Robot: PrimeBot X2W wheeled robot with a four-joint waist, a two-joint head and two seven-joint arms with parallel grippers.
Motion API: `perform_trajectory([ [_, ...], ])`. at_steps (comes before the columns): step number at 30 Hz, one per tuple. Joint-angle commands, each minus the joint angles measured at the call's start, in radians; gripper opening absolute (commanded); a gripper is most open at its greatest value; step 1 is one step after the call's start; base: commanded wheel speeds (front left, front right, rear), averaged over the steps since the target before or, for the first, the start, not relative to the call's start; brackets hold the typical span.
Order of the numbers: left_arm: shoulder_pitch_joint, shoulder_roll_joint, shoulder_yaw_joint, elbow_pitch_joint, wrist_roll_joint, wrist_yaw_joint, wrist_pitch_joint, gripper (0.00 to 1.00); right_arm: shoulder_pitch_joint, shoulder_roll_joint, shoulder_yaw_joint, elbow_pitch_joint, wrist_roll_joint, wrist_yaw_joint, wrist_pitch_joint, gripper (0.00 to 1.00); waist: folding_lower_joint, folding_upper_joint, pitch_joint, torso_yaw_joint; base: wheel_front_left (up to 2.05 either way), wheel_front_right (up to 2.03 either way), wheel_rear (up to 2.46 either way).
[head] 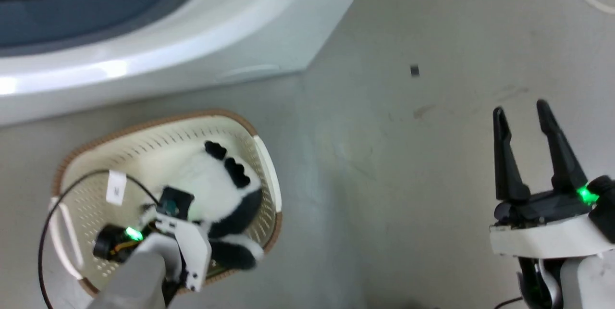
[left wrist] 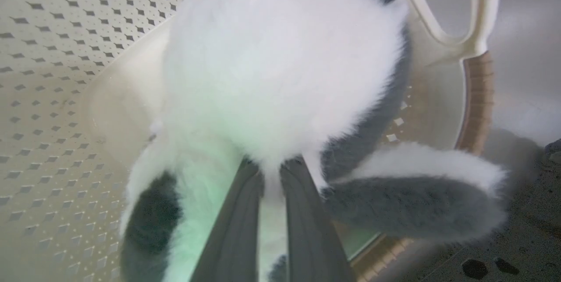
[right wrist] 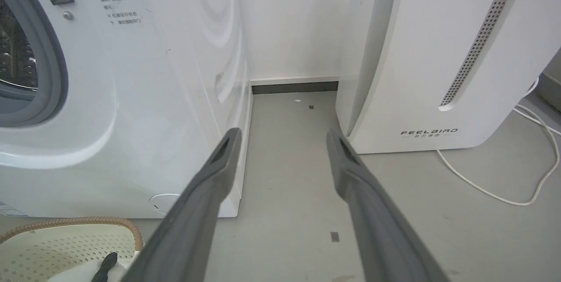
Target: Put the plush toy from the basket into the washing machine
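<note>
The black-and-white panda plush toy (head: 216,189) lies in the right half of the cream basket (head: 144,126) on the floor, just in front of the white washing machine (head: 192,35). My left arm reaches down into the basket from the bottom edge. In the left wrist view my left gripper (left wrist: 271,168) is shut on a tuft of the plush toy's (left wrist: 280,62) white fur, beside the basket's brown rim (left wrist: 475,98). My right gripper (head: 520,107) hangs open over bare floor to the right; between its tips (right wrist: 284,133) there is nothing. The washer's grey-gasketed porthole (right wrist: 26,54) stands open.
A white FEELBIRD appliance (right wrist: 438,54) stands to the right of the washer, with a strip of grey floor between them. A white cable (right wrist: 482,190) trails on the floor beside it. A white label (head: 116,187) hangs on my left gripper's black cable. A small dark mark (head: 415,70) dots the floor.
</note>
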Motion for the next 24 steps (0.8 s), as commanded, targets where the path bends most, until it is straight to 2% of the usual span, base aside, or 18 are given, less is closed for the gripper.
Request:
perform_trajectory([
  [1,0.025,-0.009,-0.001,-0.004,-0.014,0.0,-0.027,0.0,0.021,0.001,0.0,0.008,-0.01,-0.001,-0.004,1.0,0.0,0.0,-0.08,0.023,0.0,0.0,0.0],
  [7,0.082,-0.035,0.011,-0.012,-0.047,0.0,-0.105,0.0,0.062,0.001,0.0,0.029,-0.036,-0.001,-0.004,1.0,0.0,0.0,-0.202,0.057,0.0,0.0,0.0],
  [12,0.138,-0.043,0.03,-0.055,-0.055,0.01,-0.128,0.0,0.098,0.001,-0.004,0.041,-0.054,-0.001,-0.004,1.0,0.0,0.0,-0.291,0.091,0.0,0.0,0.0],
  [24,0.357,-0.009,0.185,-0.432,0.007,0.099,-0.13,0.0,0.171,0.001,-0.011,0.053,-0.078,-0.001,-0.004,1.0,0.0,0.0,-0.447,0.168,0.0,0.0,0.0],
])
